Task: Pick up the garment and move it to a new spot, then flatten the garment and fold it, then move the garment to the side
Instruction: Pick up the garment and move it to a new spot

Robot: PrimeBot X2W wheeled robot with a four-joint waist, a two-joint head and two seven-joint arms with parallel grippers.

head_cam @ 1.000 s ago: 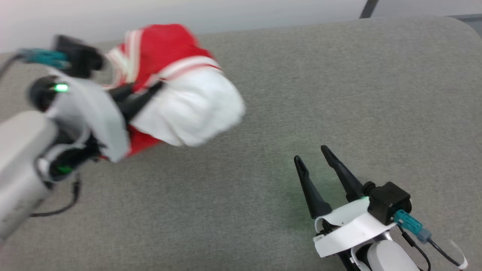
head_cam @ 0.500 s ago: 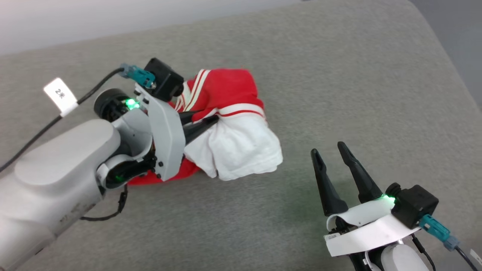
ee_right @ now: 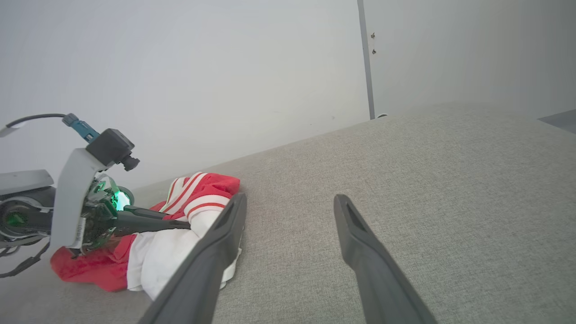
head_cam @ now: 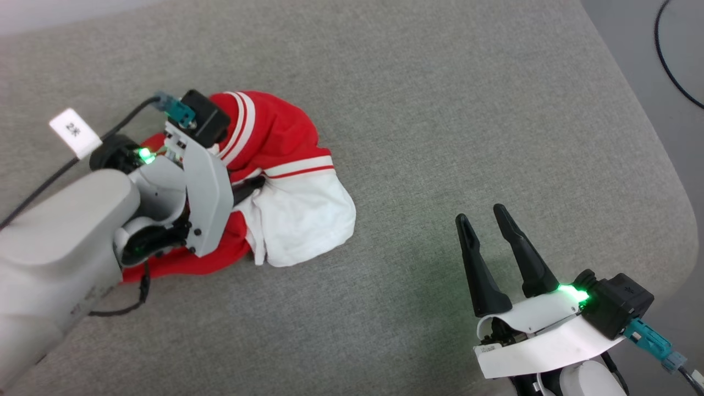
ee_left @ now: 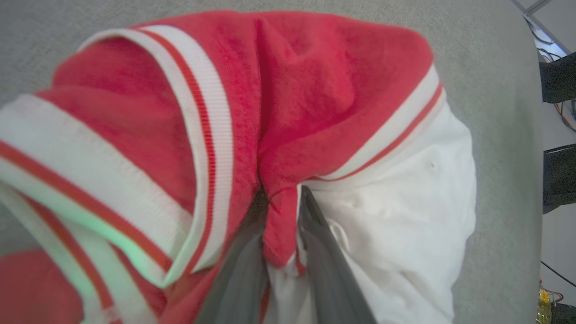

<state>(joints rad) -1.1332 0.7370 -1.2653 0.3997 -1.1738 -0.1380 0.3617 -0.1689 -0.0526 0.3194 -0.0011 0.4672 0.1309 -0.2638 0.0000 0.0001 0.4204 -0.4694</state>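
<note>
- now the left gripper [ee_left: 281, 198] is nearly closed, its two dark fingers pinching a fold of red cloth of the garment [head_cam: 286, 159] between them.
- the garment is bunched in a heap on the grey surface [head_cam: 440, 110], toward the left of the head view, with its lower folds resting on the surface.
- red cloth with red-and-white striped trim makes up the top of the heap; a white sleeve bulges out on the side facing the right gripper [head_cam: 480, 215].
- the right gripper is spread wide with nothing between its fingers, over bare grey surface at the lower right of the head view, well apart from the garment.
- a white tag [head_cam: 74, 132] hangs on the left arm's cable.
- a dark cable [head_cam: 665, 60] lies on the floor beyond the surface's rounded corner.
</note>
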